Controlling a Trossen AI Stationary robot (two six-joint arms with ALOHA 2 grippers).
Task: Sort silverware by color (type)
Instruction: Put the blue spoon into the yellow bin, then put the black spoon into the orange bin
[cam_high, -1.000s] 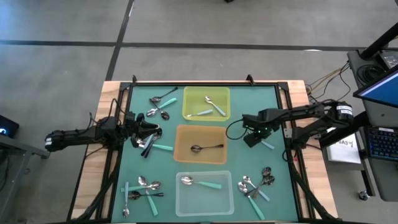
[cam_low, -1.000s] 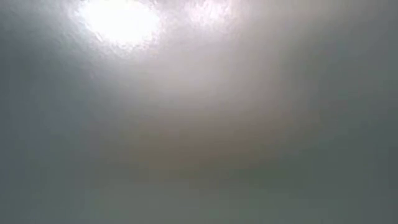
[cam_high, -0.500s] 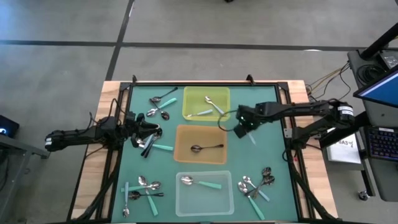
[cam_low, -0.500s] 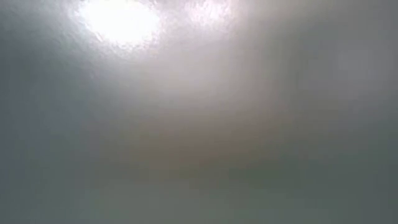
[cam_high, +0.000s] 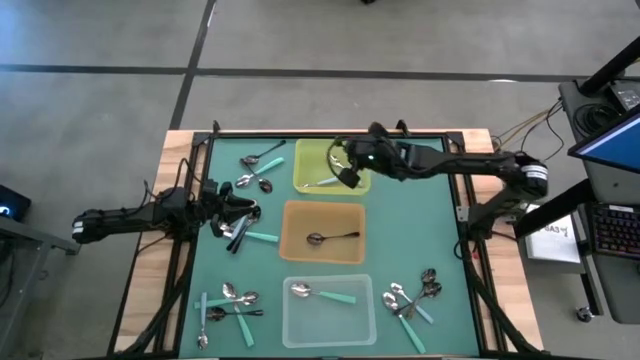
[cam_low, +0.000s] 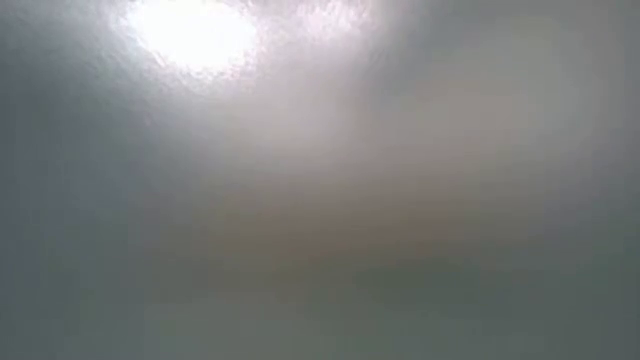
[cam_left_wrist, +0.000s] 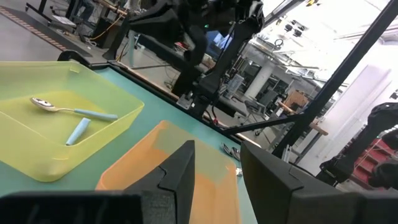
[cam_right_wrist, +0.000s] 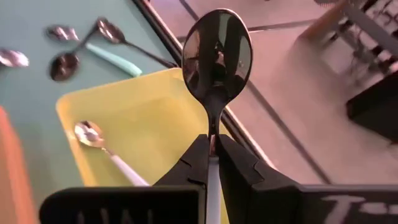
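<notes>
My right gripper (cam_high: 346, 172) (cam_right_wrist: 212, 140) hangs over the yellow tray (cam_high: 301, 150) (cam_right_wrist: 155, 106), shut on a spoon (cam_right_wrist: 217, 50) with a shiny bowl and a pale handle. Two pale-handled spoons (cam_high: 322, 182) (cam_right_wrist: 93, 134) lie flat in that tray. My left gripper (cam_high: 237, 215) (cam_left_wrist: 217, 168) is open, well above a small heap of spoons (cam_high: 243, 234) at the table's left. The orange tray (cam_high: 296, 242) holds one dark spoon (cam_high: 332, 238). The clear tray (cam_high: 292, 322) holds a teal-handled spoon (cam_high: 325, 294). The low view shows only haze. My right gripper pinches the spoon between its two fingers at the neck (cam_right_wrist: 212, 126), just behind the bowl. The pale handle (cam_right_wrist: 213, 180) runs back between the fingers, along them. The bowl sticks out past the fingertips, and the spoon is lifted clear above the yellow tray.
Loose spoons lie in groups on the green mat: at the far left (cam_high: 258, 165), the near left (cam_high: 228, 300) and the near right (cam_high: 410, 298). A black frame (cam_high: 330, 134) edges the mat. The three trays stand in a row down the middle.
My right gripper, carrying the spoon, has swung from the table's right side toward the far left and now hangs over the yellow tray. The left arm has kept still.
</notes>
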